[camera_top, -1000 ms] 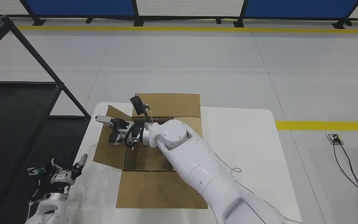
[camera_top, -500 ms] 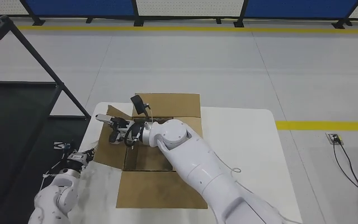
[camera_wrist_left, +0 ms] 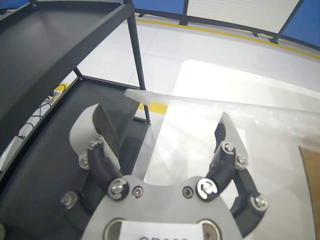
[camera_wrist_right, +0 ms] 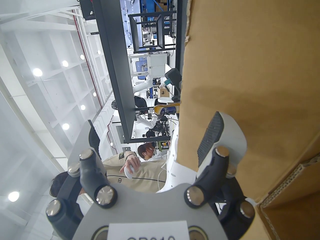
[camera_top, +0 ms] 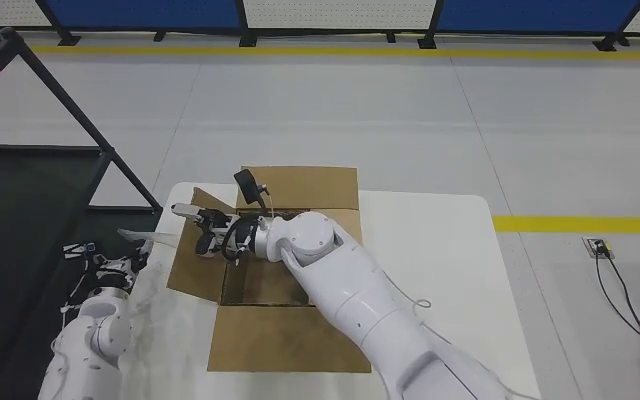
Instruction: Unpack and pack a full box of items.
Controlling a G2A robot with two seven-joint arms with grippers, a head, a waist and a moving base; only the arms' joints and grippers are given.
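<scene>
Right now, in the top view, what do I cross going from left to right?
Left tool, open → right tool, open at a flap → brown cardboard box → bare white table top → grey floor socket.

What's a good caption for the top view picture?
Right gripper open at a side flap of the cardboard box, left gripper open beside the table.
</scene>
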